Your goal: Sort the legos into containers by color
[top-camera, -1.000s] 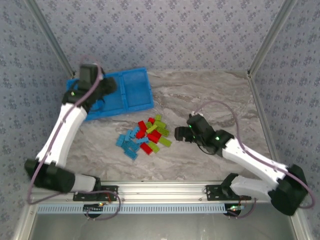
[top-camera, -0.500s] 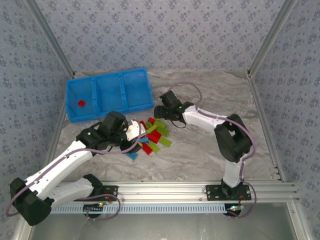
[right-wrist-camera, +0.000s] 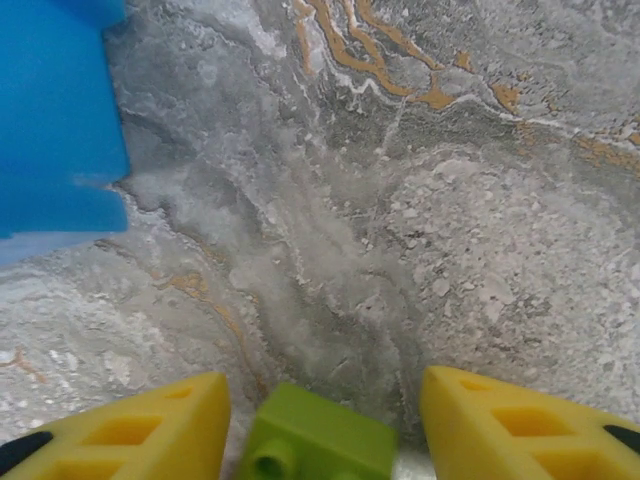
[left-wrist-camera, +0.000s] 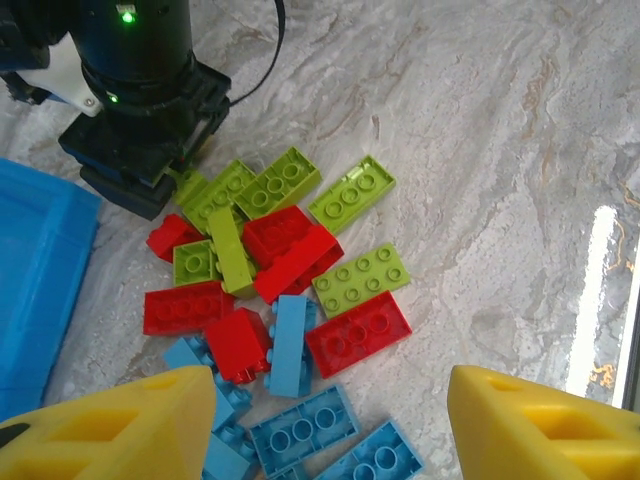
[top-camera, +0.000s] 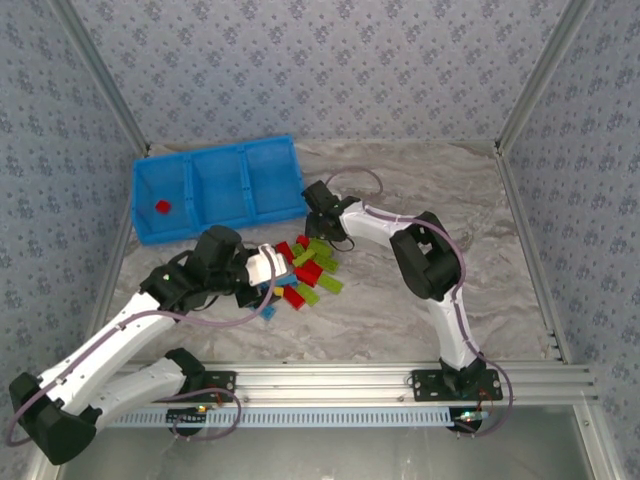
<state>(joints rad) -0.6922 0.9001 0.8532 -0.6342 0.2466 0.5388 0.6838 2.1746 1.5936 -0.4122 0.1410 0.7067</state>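
Overhead, red lego [top-camera: 162, 207] lies in leftmost container [top-camera: 160, 178].

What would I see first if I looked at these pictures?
The bright heap of red, blue and green bricks in the middle of the table. Behind it on the left sits a big blue tray with one red brick in its left compartment.

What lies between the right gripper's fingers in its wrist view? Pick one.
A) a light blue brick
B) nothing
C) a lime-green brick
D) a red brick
C: a lime-green brick sits on the marble between the right gripper's yellow fingers, with a small gap on each side.
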